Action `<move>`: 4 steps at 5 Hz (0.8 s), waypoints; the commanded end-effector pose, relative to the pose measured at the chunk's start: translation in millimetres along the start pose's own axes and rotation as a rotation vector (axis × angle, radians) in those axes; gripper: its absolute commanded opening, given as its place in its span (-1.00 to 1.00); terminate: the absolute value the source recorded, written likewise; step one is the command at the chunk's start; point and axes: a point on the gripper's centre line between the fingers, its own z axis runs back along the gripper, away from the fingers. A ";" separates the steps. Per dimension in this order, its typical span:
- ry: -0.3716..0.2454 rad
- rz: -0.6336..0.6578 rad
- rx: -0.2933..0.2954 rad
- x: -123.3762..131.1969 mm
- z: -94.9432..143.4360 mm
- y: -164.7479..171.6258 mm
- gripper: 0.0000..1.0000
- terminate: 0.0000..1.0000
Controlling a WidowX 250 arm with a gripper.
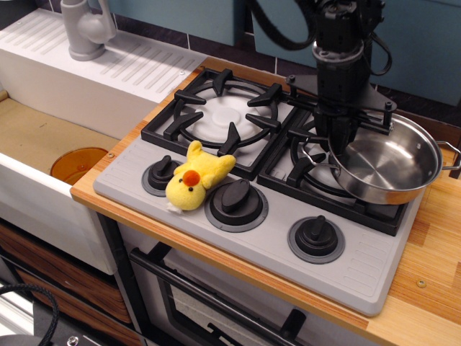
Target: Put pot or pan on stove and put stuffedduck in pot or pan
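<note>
One view only, from above and in front of the stove [238,238]. Black gripper [344,135] comes down at the stove's right burner w/ its fingers pinched on the pot's [389,166] near-left rim, so it's gripping the pot. Pot is tilted, hanging over the stove's right edge and partly above the wooden counter [432,274]; can't tell if it rests on the grate [338,191] or is lifted. Yellow duck [196,177] lies on its side at the stove's front left, between the left knob [160,174] and middle knob [236,198], touching both, well apart from the pot. Left of the stove: white sink [43,144] w/ an orange bowl [78,163] inside, tap [85,29] behind it.
</note>
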 end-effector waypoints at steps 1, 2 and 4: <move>-0.057 -0.032 -0.013 18.0 56.7 10.8 -1.00 -1.00; -0.041 -0.057 -0.020 22.0 63.6 27.5 -1.00 -1.00; -0.025 -0.106 -0.023 32.9 69.2 67.8 -1.00 -1.00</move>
